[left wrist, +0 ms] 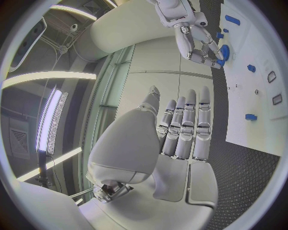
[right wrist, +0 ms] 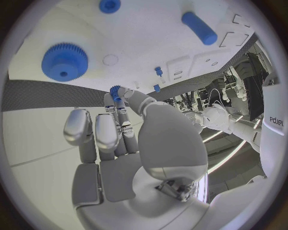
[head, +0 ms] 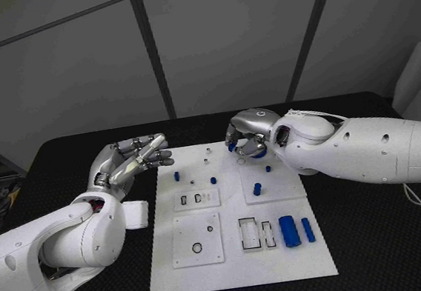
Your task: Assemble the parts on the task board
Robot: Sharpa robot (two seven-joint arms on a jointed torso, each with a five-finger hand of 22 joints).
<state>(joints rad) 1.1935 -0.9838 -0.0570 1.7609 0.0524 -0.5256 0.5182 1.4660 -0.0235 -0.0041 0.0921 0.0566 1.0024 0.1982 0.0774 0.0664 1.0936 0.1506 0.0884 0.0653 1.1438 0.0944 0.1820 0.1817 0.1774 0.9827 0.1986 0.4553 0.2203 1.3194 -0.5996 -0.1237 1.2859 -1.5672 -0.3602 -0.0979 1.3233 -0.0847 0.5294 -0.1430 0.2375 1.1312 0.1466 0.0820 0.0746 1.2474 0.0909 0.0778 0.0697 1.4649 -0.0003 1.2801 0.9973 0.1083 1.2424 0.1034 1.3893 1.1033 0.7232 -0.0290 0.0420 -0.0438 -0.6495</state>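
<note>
Where the small blue gear [right wrist: 115, 91] sits pinched at the right hand's [head: 249, 130] fingertips, it hangs over the far end of the task board [head: 241, 268], close to a larger blue gear [right wrist: 65, 61] already lying flat on the white plate. I'd guess the small one was just picked up there and is being carried toward the small metal posts. The thumb and a finger close on the gear while the rest of the fingers curl loosely.

Down the board, a blue cylinder [head: 289, 230] and a thinner blue rod [head: 309, 229] lie side by side near the rectangular slots, and short blue pegs [head: 258, 189] stand upright mid-board.

Just off the board's far left corner hovers the left hand [head: 131, 158], fingers held straight and close together with nothing in them, probably kept clear while the right one works.
</note>
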